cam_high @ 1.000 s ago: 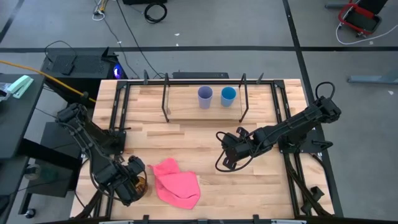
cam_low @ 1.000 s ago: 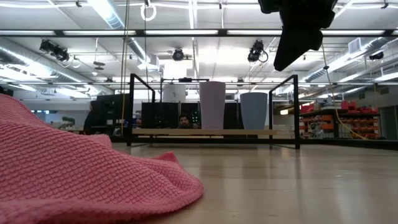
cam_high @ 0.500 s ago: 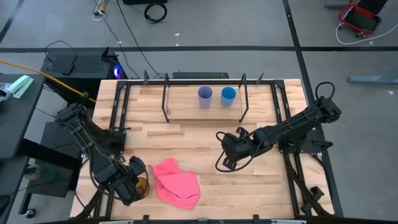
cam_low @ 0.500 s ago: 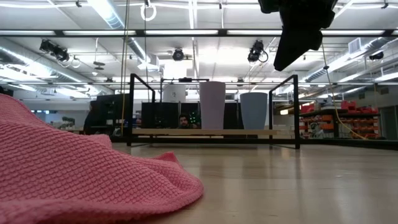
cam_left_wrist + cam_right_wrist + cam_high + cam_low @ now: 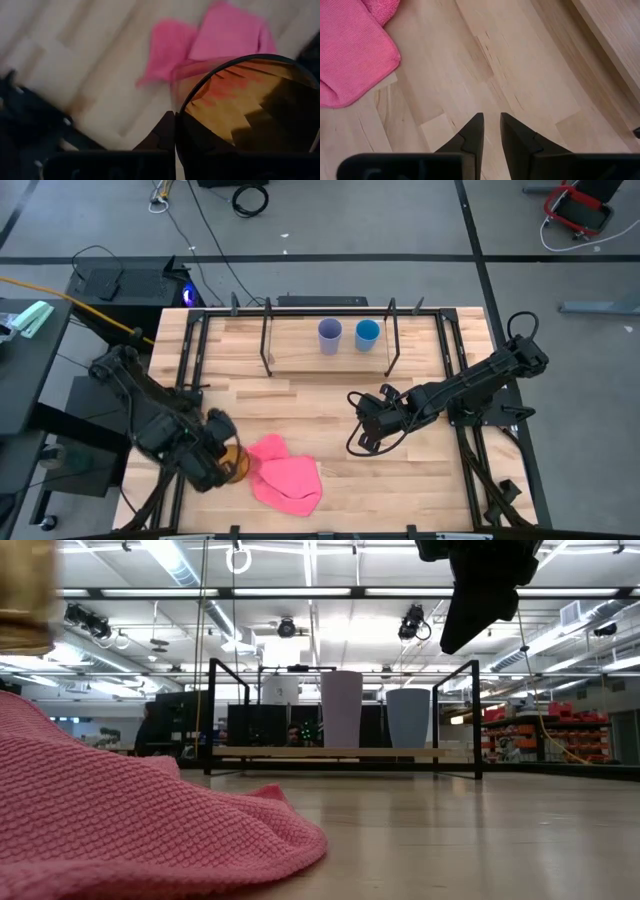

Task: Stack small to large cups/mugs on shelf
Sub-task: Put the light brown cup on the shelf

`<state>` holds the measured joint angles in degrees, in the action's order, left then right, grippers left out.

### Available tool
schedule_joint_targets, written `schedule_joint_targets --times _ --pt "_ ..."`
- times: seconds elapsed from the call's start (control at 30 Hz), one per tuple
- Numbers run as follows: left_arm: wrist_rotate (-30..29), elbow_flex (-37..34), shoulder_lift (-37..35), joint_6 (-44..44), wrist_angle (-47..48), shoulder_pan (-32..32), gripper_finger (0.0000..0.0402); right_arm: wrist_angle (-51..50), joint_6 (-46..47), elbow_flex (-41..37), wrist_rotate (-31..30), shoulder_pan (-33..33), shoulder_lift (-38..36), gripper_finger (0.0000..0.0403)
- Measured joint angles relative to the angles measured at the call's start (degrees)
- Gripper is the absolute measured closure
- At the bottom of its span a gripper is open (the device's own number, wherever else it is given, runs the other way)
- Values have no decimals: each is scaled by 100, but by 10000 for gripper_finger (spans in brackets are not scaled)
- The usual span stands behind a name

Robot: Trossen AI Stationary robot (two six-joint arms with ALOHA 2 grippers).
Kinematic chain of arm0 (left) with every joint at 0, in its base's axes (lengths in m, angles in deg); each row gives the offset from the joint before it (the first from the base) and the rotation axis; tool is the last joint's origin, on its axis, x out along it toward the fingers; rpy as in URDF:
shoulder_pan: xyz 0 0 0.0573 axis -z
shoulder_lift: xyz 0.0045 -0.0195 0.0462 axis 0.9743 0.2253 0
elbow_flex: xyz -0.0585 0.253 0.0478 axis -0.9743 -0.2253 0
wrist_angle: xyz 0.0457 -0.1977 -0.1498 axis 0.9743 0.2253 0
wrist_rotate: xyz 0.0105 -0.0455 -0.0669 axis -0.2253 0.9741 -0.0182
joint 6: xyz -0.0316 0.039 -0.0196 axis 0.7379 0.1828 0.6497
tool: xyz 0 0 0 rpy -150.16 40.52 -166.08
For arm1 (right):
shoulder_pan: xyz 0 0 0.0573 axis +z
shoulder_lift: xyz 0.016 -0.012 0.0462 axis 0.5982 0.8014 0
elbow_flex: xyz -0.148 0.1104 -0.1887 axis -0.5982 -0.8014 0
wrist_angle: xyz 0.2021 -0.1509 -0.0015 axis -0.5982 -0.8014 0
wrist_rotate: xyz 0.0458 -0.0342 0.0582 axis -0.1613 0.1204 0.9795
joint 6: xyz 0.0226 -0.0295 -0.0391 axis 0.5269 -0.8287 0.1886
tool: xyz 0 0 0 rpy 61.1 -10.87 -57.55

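On the shelf, the lavender cup and blue cup stand side by side, not stacked. Near the pink cloth, the left gripper pinches the amber cup. The right gripper hangs slightly open, empty.

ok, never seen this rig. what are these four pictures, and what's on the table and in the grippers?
Two dark robot arms work at a wooden table. One camera looks straight down, one sits at tabletop height, and one rides on each wrist. On the low black shelf at the far edge stand a lavender cup and a blue cup. A pink cloth lies near the front. The left gripper is shut on the amber cup, beside the cloth. The right gripper waits mid-table, empty, fingers slightly apart.
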<state>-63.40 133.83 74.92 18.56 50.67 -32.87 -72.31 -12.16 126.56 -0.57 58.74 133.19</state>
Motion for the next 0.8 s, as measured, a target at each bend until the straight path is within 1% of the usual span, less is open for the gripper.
schedule_joint_targets --times 0.17,0.5,0.63,0.8 --pt "-240 372 0 -943 34 -783 390 -2 0 0 2 -2 0 331" --pt "-242 407 17 -2393 -141 -2455 390 -2 -2 0 2 -4 0 331" --pt "-219 413 122 -2849 -439 -2921 390 -2 -109 0 -1 -15 0 331" --pt "46 413 498 -3286 -509 -3315 390 -2 -133 0 -1 -26 0 331"
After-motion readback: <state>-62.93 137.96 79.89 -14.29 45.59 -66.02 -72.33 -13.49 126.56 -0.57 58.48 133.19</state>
